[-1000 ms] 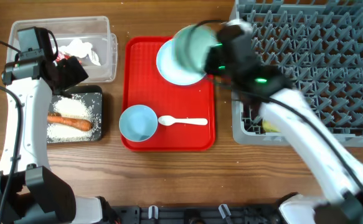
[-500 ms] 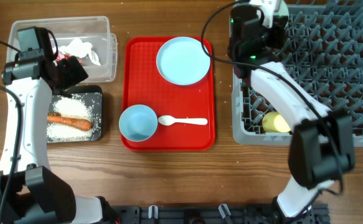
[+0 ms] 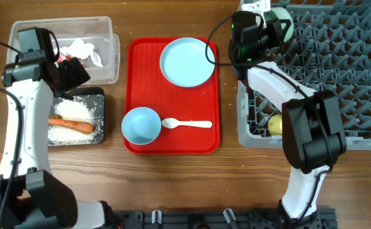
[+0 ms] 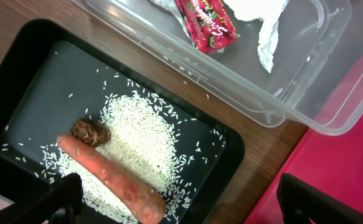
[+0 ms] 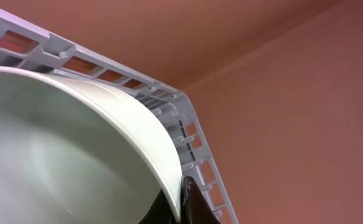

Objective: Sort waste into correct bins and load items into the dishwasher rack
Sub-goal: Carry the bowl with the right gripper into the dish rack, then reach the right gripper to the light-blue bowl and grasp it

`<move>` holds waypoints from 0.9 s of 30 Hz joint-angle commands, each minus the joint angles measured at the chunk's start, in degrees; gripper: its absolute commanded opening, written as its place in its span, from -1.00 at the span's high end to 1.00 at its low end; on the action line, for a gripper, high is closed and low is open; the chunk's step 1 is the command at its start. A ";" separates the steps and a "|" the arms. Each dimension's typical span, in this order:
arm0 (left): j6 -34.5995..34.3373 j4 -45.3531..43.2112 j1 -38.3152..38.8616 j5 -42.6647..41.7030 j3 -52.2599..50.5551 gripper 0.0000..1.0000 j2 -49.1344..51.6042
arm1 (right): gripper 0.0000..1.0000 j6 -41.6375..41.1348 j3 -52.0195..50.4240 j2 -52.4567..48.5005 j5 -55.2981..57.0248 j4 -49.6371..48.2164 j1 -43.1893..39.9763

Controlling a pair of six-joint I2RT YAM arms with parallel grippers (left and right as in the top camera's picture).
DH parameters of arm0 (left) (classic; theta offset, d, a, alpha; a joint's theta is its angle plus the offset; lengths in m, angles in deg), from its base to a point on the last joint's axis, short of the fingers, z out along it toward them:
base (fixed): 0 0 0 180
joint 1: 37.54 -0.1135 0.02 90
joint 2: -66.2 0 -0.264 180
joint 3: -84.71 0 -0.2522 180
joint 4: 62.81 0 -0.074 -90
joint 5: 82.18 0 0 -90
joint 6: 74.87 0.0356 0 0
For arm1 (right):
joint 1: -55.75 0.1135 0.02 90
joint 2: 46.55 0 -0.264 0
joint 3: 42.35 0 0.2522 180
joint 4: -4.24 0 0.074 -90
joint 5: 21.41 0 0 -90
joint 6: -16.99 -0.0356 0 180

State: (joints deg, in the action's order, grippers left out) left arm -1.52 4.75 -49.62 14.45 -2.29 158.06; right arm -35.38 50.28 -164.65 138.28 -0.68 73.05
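Observation:
My right gripper (image 3: 275,20) is shut on the rim of the mint-white bowl (image 5: 75,149), held on edge over the far left corner of the grey dishwasher rack (image 3: 338,76); its rim (image 5: 187,124) shows behind the bowl. The yellow cup (image 3: 275,124) lies in the rack's near left. The light blue plate (image 3: 186,62), blue bowl (image 3: 140,124) and white spoon (image 3: 186,124) sit on the red tray. My left gripper (image 4: 175,208) is open over the black tray (image 4: 231,149) holding the carrot (image 4: 109,177), rice (image 4: 141,134) and brown lump (image 4: 89,132). The napkin (image 4: 268,18) and red wrapper (image 4: 206,22) lie in the clear tub (image 4: 306,93).
The flat red tray (image 3: 172,143) lies between the bins on the left and the rack on the right. Bare wooden table (image 3: 172,184) runs along the near edge.
My right arm has carried the mint-white bowl from above the plate to the rack's far left corner and turned it on edge. The left arm has not moved.

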 commanded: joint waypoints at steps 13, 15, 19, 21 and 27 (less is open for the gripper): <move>-0.33 -0.13 -0.31 0.74 0.85 -1.00 -0.66 | 0.31 -10.60 0.24 -0.85 -4.44 8.92 0.26; -0.33 -0.13 -0.31 0.72 0.85 -1.00 -0.66 | 0.21 -10.56 0.24 -0.85 -4.39 8.98 1.60; -0.33 -0.13 -0.31 0.72 0.85 -1.00 -0.66 | -0.04 -10.60 0.24 -0.85 -4.39 9.09 5.35; -0.33 -0.13 -0.31 0.74 0.85 -1.00 -0.66 | -0.27 -10.58 0.24 -0.85 -4.37 9.09 6.49; -0.33 -0.13 -0.31 0.72 0.85 -1.00 -0.66 | -0.79 -10.62 0.24 -0.83 -4.17 9.09 8.59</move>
State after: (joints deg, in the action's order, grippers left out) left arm -1.52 4.73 -49.62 14.45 -2.29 158.06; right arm -45.15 50.37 -164.74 134.20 8.57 80.96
